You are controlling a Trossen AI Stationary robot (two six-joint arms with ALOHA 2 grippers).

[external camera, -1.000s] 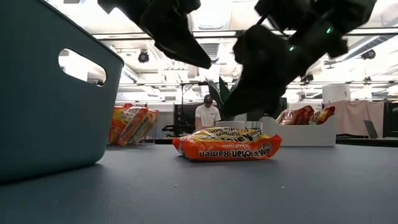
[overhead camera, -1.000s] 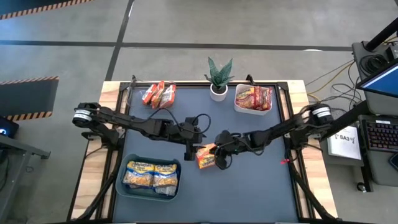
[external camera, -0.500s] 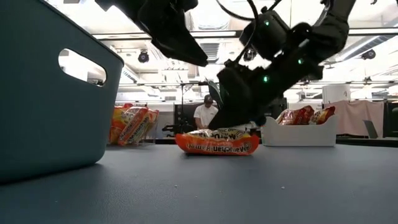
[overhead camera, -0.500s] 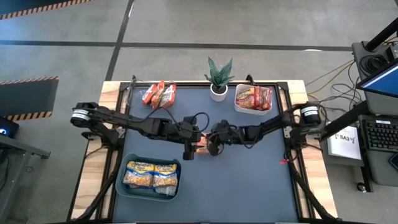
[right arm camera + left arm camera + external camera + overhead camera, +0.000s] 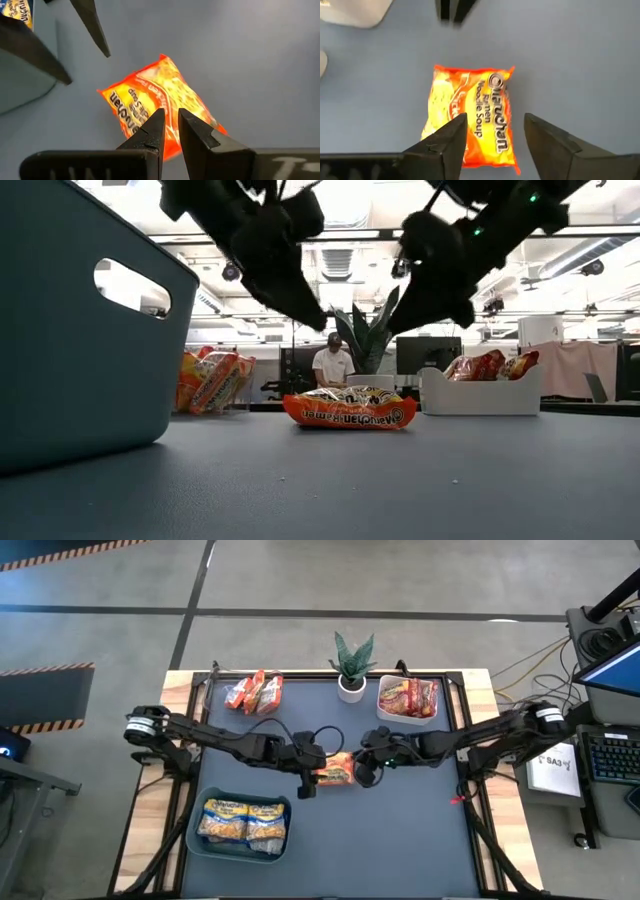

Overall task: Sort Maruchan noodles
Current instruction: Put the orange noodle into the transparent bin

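One orange Maruchan noodles packet (image 5: 336, 771) lies flat on the dark mat at the table's middle, also seen as the packet (image 5: 350, 409) in the low view. My left gripper (image 5: 492, 137) hangs open just above it on its left side, slanting down, one finger over each long edge, apart from it. My right gripper (image 5: 170, 129) is shut and hovers above the packet's right end (image 5: 200, 120), clear of it. In the low view both grippers, left (image 5: 316, 318) and right (image 5: 402, 326), stand well above the packet.
A teal bin (image 5: 200, 836) at the near left holds yellow-and-blue packets (image 5: 243, 821). Orange packets (image 5: 255, 692) lie at the far left. A white tray (image 5: 381, 710) with red packets and a potted plant (image 5: 352, 662) stand at the far edge. A person (image 5: 333, 362) stands in the room behind.
My shut right gripper pushed the orange packet a little toward the far edge and turned it about on the mat, then rose and drew back toward the table's right edge. My left gripper has sunk toward the packet.
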